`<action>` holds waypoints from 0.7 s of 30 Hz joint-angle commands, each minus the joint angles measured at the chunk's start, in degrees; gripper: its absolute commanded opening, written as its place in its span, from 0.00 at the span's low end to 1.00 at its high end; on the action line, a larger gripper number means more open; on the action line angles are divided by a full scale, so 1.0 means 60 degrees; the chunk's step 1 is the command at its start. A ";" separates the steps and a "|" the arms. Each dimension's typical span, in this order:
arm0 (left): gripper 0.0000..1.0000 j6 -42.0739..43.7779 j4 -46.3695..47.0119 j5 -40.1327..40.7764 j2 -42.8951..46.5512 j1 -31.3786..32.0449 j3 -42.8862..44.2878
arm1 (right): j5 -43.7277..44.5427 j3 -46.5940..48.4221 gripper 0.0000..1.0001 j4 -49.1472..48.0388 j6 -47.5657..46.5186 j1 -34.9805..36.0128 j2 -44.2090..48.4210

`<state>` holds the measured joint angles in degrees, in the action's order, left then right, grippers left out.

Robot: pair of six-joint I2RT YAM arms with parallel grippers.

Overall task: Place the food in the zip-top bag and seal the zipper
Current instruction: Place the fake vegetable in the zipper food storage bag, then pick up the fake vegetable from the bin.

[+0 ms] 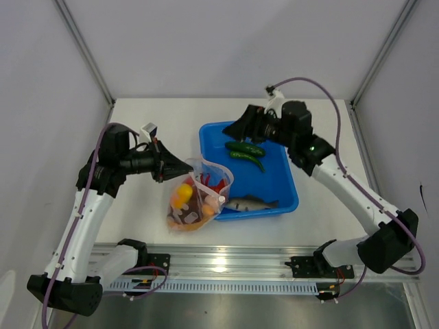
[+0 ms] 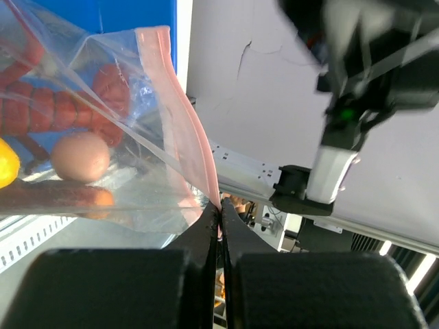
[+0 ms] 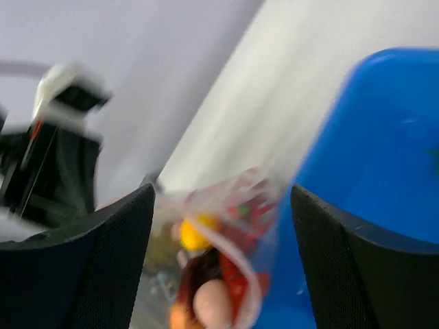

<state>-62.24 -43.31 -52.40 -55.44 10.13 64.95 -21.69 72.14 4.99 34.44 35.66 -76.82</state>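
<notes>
The left claw is pinched tight on the pink zipper of the zip-top bag, holding one lip of the mouth up off the worktop. The bag hangs just ahead of and below that claw, its mouth gaping toward the right claw. Inside it, close under the left claw, sit the yellow pepper, the red lobster, the pale egg and a brown piece at the bottom that is probably the steak. So most of the food looks to be bagged.

Beyond the bag, the blue tub holds what is left. A grey fish lies at its near side, well apart from the right claw, and two green vegetables lie just beside that claw's tips. The right claw hovers over the tub's far left corner, spread wide and holding nothing.

By this reading, three pieces are left to move, and then the zipper has to be run shut.
</notes>
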 commanded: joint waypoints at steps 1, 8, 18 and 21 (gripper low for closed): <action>0.01 0.0394 -0.0588 -0.0012 0.0012 -0.0092 0.0395 | 0.0598 0.0984 0.80 0.4157 -0.0551 -0.1514 -0.0964; 0.01 0.1071 -0.0911 0.0647 0.0055 -0.0092 0.0366 | 0.1783 0.1438 0.78 0.4778 -0.2074 -0.2017 -0.2705; 0.00 0.1393 -0.1000 0.0985 0.0085 -0.0092 0.0309 | 0.3278 0.2449 0.74 0.5422 -0.3175 -0.2032 -0.5417; 0.00 0.1350 -0.0926 0.0955 0.0085 -0.0092 0.0162 | 0.3571 0.2683 0.73 0.5394 -0.3438 -0.2003 -0.5901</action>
<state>-55.24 -50.06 -46.61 -55.51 10.09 65.14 -4.32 84.90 36.12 17.45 23.42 -110.24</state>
